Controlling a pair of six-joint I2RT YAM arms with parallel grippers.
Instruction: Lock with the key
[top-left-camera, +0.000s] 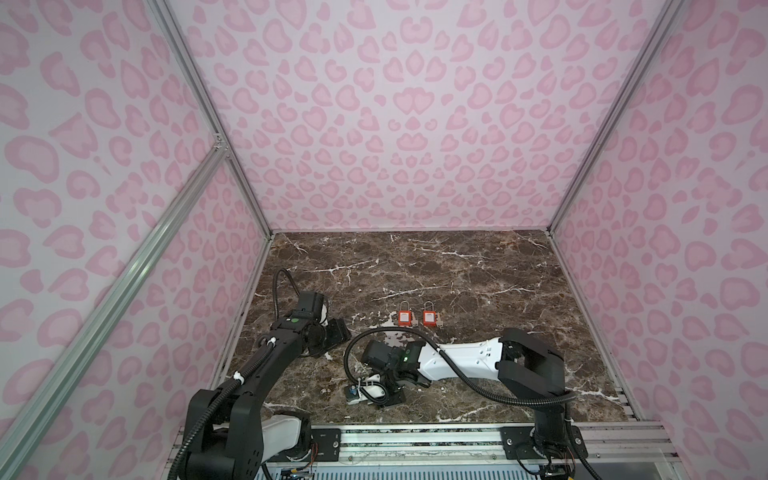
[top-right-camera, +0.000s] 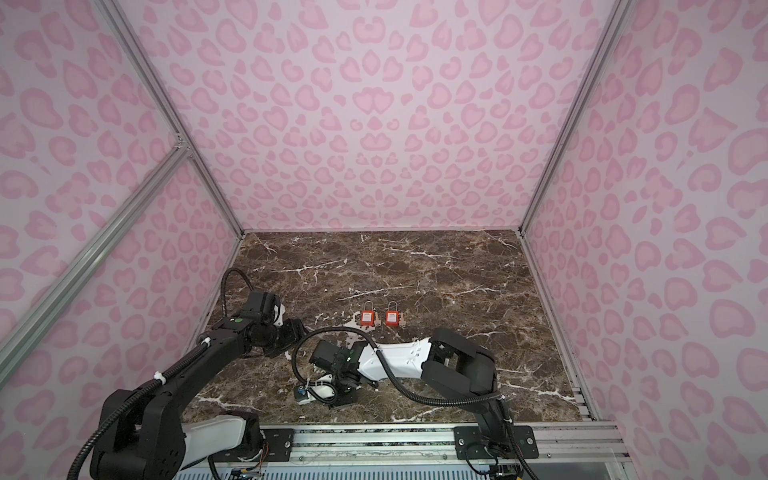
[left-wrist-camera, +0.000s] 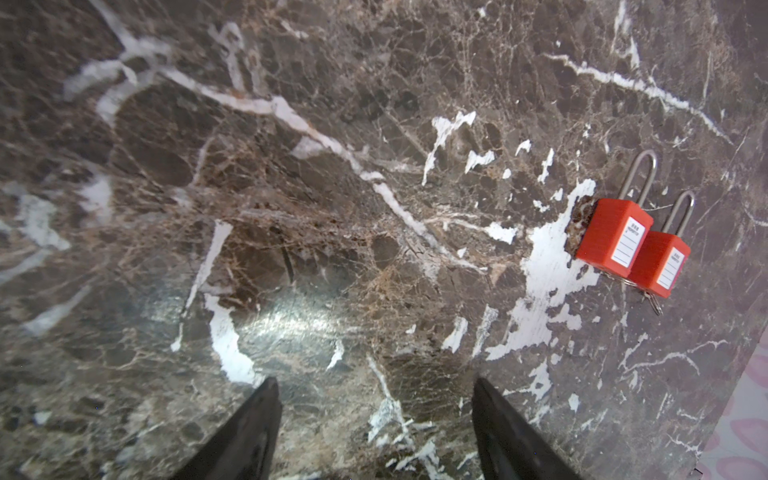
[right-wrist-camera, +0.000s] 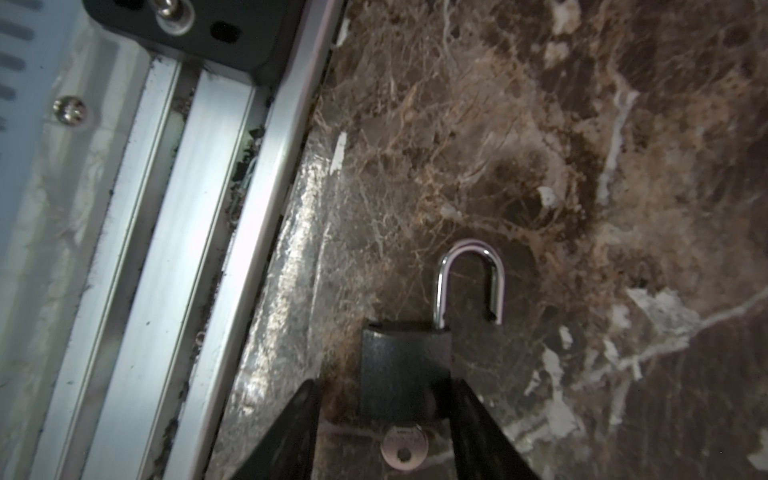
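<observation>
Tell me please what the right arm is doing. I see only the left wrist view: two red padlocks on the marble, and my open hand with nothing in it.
Observer: The right hand is near the front rail, its fingers on either side of a black padlock that lies on the marble.
Operator: Is this lock already closed?
Observer: No. Its shackle stands open, with one leg free beside the body.
Operator: And where is the key?
Observer: The key sticks out of that padlock's bottom end and appears to be inserted.
</observation>
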